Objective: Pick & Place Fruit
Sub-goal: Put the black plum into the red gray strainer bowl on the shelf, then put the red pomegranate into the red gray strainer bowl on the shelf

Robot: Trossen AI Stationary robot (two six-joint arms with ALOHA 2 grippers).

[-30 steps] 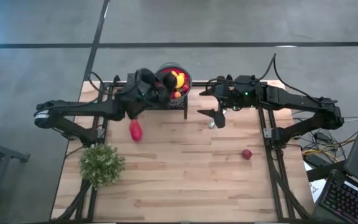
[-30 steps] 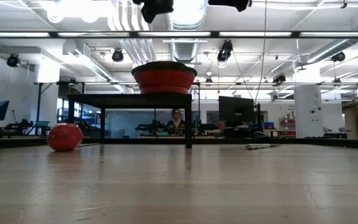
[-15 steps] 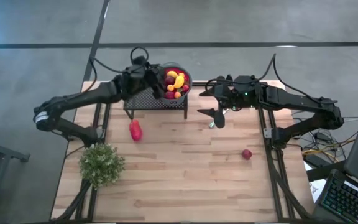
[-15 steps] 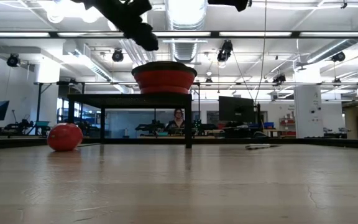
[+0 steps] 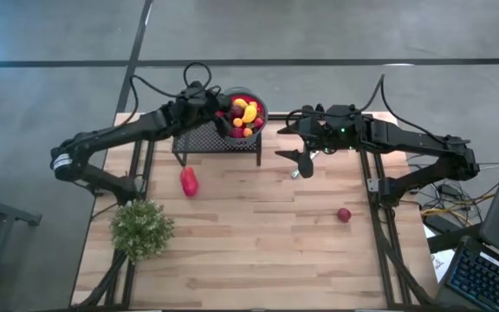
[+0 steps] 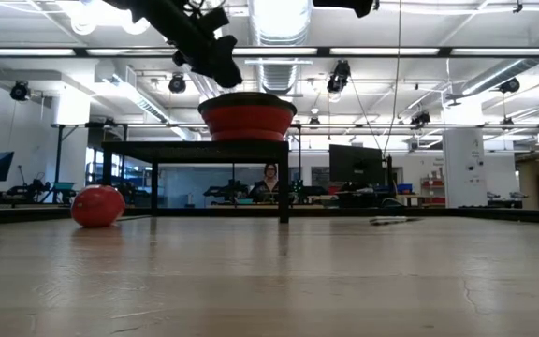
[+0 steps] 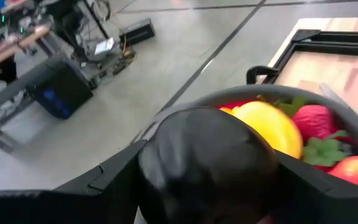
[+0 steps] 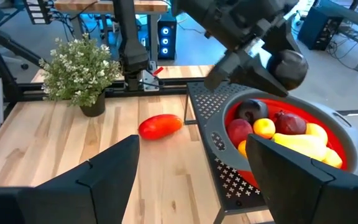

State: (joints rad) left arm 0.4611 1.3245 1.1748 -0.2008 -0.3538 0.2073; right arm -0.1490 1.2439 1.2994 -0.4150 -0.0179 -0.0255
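- Left end effector [image 8: 278,65] clamps a dark maroon fruit [image 8: 289,67] over the bowl [image 8: 347,140] of fruit at the counter's [image 5: 267,251] far edge
- Right end effector [image 5: 300,161], fingers apart, hovers beside the rack [image 5: 199,140]

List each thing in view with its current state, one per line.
left gripper: above the bowl's edge, shut on a dark fruit.
dark fruit: held over the bowl.
right gripper: open, empty, right of the stand.
bowl: on the black stand, full of fruit.
large red fruit: lying on the table.
small red fruit: on the table, alone.
plant: upright, at the table's left edge.
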